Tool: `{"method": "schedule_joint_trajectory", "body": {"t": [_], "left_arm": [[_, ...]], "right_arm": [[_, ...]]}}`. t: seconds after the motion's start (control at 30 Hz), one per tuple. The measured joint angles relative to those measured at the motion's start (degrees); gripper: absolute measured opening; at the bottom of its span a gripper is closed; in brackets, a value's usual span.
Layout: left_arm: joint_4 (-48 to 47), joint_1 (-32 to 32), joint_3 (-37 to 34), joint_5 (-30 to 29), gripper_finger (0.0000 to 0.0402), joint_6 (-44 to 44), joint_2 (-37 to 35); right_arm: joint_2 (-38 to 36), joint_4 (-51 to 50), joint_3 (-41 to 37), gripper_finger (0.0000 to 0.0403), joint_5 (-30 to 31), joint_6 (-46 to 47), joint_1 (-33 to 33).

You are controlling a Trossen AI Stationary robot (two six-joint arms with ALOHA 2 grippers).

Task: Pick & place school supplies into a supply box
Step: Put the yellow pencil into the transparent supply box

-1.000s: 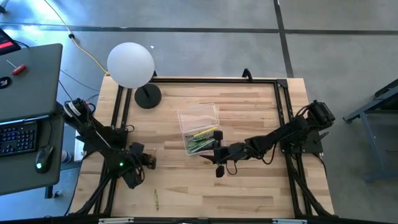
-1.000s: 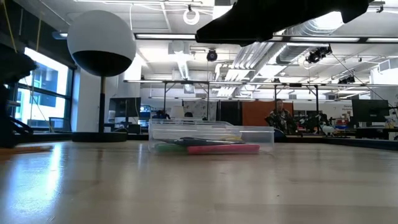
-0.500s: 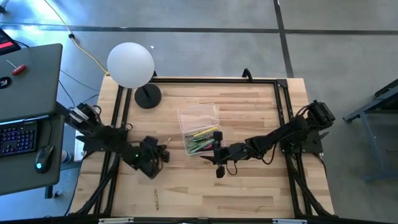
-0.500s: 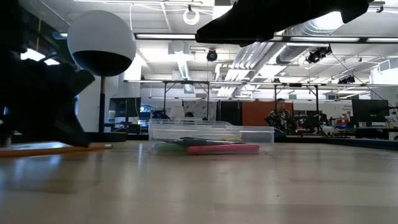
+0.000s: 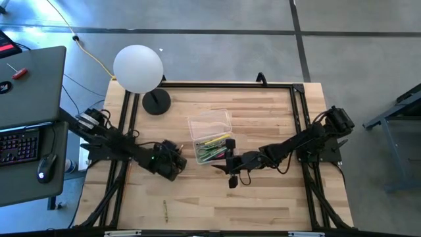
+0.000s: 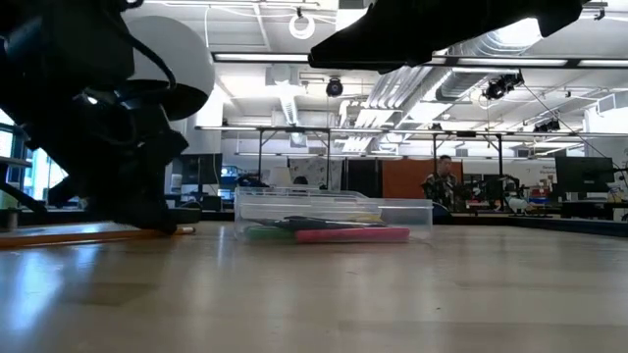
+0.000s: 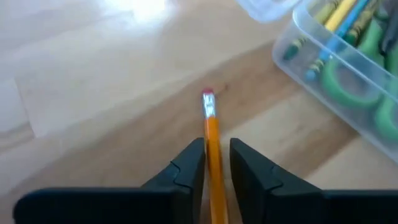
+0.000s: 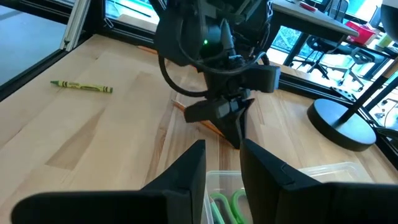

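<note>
My left gripper (image 5: 174,160) (image 7: 216,146) is left of the clear supply box (image 5: 210,135) (image 7: 336,68) and part open around an orange pencil (image 7: 211,134) (image 6: 78,235). The box stands open on the table and holds green-handled scissors (image 7: 348,93), pencils and a pink pen (image 6: 348,234). My right gripper (image 5: 227,158) (image 8: 222,149) hovers open over the box's near end, touching nothing. A yellow-green crayon (image 5: 165,210) (image 8: 81,86) lies flat near the table's near edge. My left gripper has the orange pencil's shaft (image 7: 213,155) loose between its two fingers (image 7: 189,165), with the pencil lying along them. The eraser end (image 7: 208,98) sticks out ahead, toward the box. The pencil is level and low over the table; I cannot tell whether it touches the wood.
A white globe lamp (image 5: 138,68) on a black base (image 5: 156,102) stands at the far left corner. A black frame (image 5: 299,105) runs along the table's edges. Bare wood lies between my left gripper and the box. People and desks show in the room beyond.
My left gripper has moved toward the table's right and slightly toward the far edge, closer to the box, carrying the orange pencil along low over the table. My right arm has kept still.
</note>
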Motion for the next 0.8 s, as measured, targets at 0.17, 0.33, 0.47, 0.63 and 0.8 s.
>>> {"method": "schedule_joint_trajectory", "body": {"t": [0.17, 0.33, 0.47, 0.63, 0.8], "left_arm": [[3.62, 0.0, 0.13, -6.88, 0.0115, 0.14, 6.76], [6.66, -0.21, 0.25, -11.88, 0.0115, -1.06, 13.23], [8.78, -1.69, 0.16, -16.84, 0.0115, -1.36, 16.23], [9.04, -1.93, 0.12, -16.56, 0.0115, -1.8, 16.87], [10.46, -2.21, -0.03, -17.8, 0.0103, -1.78, 17.49]], "right_arm": [[0.0, -0.93, 0.0, 0.0078, 0.0, 0.03, 0.0], [0.02, -2.45, 0.02, 0.0078, 0.0, 0.05, 0.0], [0.02, -3.24, 0.02, 0.0078, 0.01, 0.09, 0.0], [0.02, -3.6, 0.02, 0.0078, 0.24, 1.48, 0.0], [0.02, -3.78, 0.02, 0.0078, 0.24, 1.49, 0.0]]}}
